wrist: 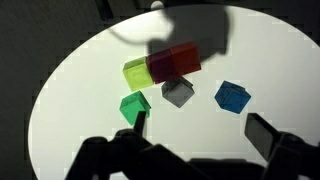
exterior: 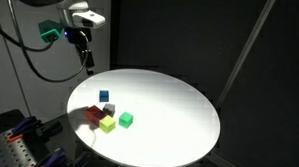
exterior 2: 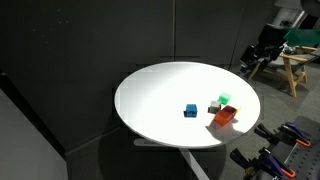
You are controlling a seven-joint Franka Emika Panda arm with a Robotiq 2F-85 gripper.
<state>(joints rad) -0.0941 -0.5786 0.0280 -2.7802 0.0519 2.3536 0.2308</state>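
the gripper (wrist: 195,125) hangs high over the table (wrist: 80,110), jaws spread and empty, so the blocks (wrist: 177,92) sit loose, green block (wrist: 134,105) nearest its fingers.

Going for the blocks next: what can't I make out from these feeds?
1. Yellow-green block: mostly hidden in an exterior view, where the red block stands in front of it.
2. Gripper: in both exterior views too small and dark against the backdrop to read how its jaws stand.
3. Green block: in the wrist view, its near side is covered by a gripper finger.
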